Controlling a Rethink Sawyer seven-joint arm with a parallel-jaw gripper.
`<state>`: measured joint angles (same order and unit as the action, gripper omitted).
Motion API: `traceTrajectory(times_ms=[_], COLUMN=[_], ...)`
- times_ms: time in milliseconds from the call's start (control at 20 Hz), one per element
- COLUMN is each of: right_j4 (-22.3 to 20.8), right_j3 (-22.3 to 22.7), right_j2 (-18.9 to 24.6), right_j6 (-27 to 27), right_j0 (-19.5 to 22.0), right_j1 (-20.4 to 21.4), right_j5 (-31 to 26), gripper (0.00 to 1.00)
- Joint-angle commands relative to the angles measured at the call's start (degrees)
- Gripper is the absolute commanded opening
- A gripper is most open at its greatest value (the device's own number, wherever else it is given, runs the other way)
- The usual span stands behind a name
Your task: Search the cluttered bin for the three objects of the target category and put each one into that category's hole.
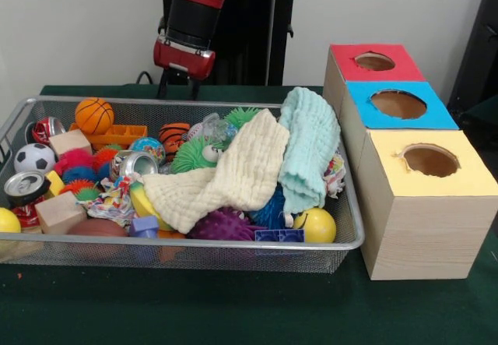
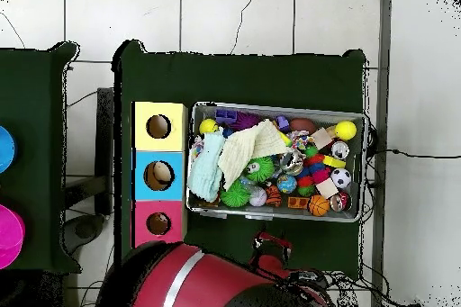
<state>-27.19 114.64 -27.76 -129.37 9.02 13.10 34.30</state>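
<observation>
The wire mesh bin is full of toys; it also shows in the overhead view. An orange toy with dark stripes lies at the bin's far side, partly buried, and shows in the overhead view. I see no plain tan-orange figure; cloths and toys cover much of the bin. The red-surround hole is the farthest of three in the pale wooden box, and shows in the overhead view. My gripper hangs open and empty behind the bin's far rim, just outside the bin in the overhead view.
A cream cloth and a mint cloth drape over the bin's middle and right. An orange basketball, a soccer ball, cans, spiky balls and blocks fill the left. The blue hole and yellow hole lie nearer.
</observation>
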Motion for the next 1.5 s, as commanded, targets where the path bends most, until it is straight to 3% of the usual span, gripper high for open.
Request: traceTrajectory(times_ms=[50, 150, 350, 700, 800, 950, 1250, 1500], right_j4=[0.18, -1.3, -6.04, -14.0, -14.01, -11.09, -11.98, -13.37], right_j3=[-8.64, -7.76, -5.6, -5.13, -5.79, -8.47, -9.15, -9.08], right_j2=[4.15, 5.06, 6.83, 16.38, 16.38, 11.51, 15.16, 20.57], right_j6=[-2.19, -2.84, -3.01, -1.58, -1.29, -1.7, -2.35, -2.3], right_j0=[1.58, 1.9, 2.22, 8.66, 8.46, 5.06, 6.69, 9.27], right_j1=[-1.43, 0.57, 9.32, 19.7, 20.02, 16.97, 17.07, 19.2], right_j5=[2.75, 0.06, -8.98, -22.73, -22.7, -16.25, -17.23, -21.29], gripper=[1.0, 1.0, 1.0, 1.0, 1.0, 1.0, 1.0, 1.0])
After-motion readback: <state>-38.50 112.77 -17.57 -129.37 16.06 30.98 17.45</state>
